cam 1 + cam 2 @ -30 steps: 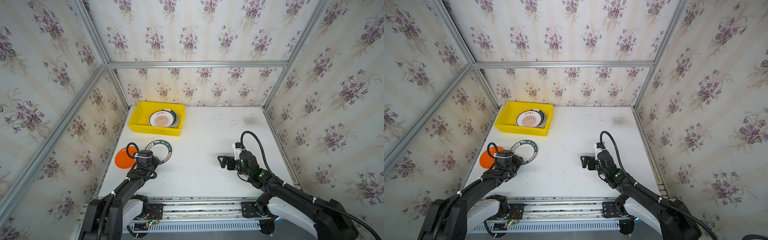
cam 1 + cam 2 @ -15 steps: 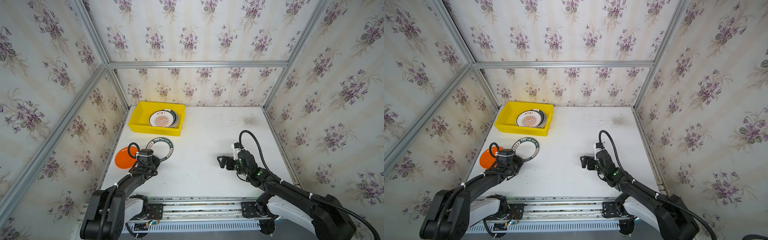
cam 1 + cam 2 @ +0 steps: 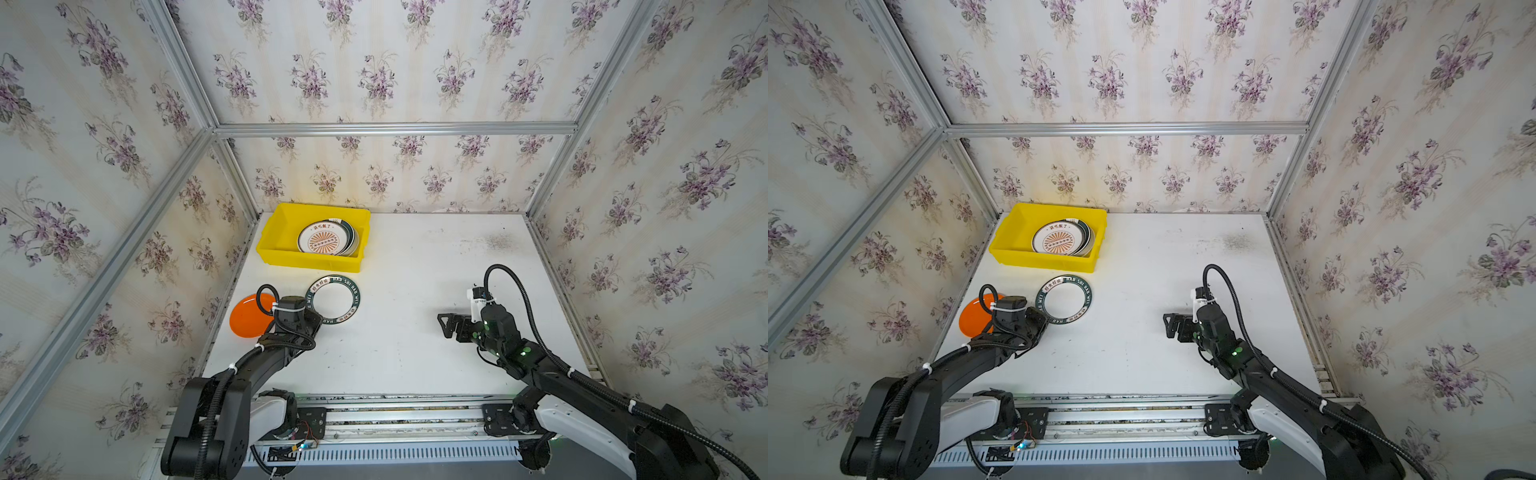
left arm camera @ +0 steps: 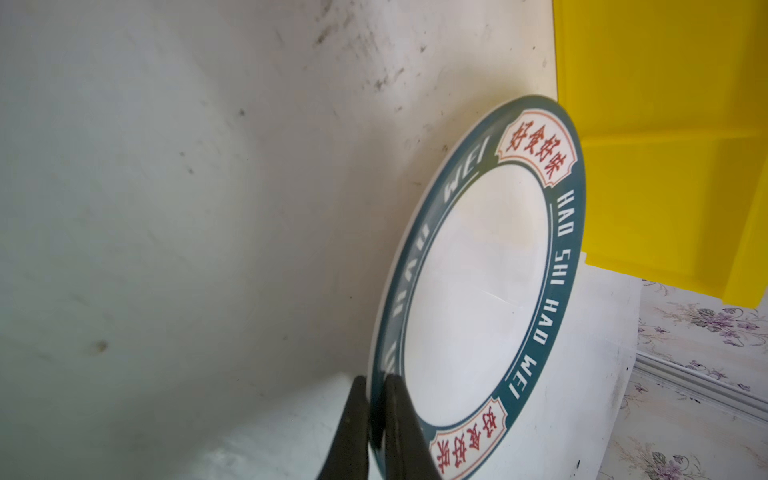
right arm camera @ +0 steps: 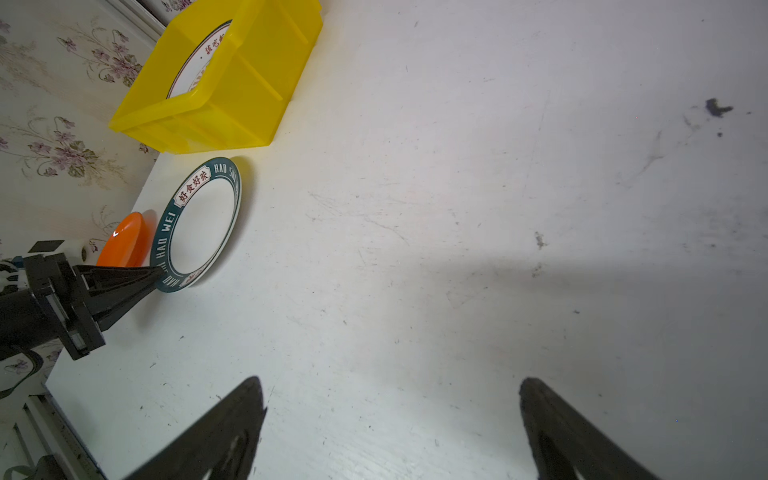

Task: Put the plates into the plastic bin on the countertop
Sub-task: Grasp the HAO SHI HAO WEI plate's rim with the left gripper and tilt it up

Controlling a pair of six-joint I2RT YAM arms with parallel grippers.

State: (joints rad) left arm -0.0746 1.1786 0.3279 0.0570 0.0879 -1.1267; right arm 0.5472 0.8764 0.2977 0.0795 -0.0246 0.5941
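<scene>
At the left edge of the bench (image 3: 415,357), close to the papered wall (image 3: 158,266), the orange plate (image 3: 245,318) lies flat and untouched; we judge it the next pick after this one. Just right of it, the left gripper (image 4: 376,379) is closed thin on the near rim of the green-rimmed plate (image 3: 332,298), one finger above the rim and one below. So the step in hand is the grasp, and it looks made. We cannot tell whether the plate's near edge is off the bench yet.

The next move calls for a lift that clears the near wall of the plastic bin (image 3: 307,262), then a short carry away from us. The bin sits just beyond the plate, in the far left corner of the bench. Inside it, the stacked plates (image 3: 323,243) lean toward its right end, with the sunburst one on top, while the left half of the floor shows bare yellow. We would aim there, or lay the plate on the stack. A pinch on one rim lets the plate droop, so its far edge could catch the bin's lip.

The middle of the bench is free. At the right, the right gripper (image 5: 390,384) hangs with jaws spread wide and nothing in them, well apart from the plates.
</scene>
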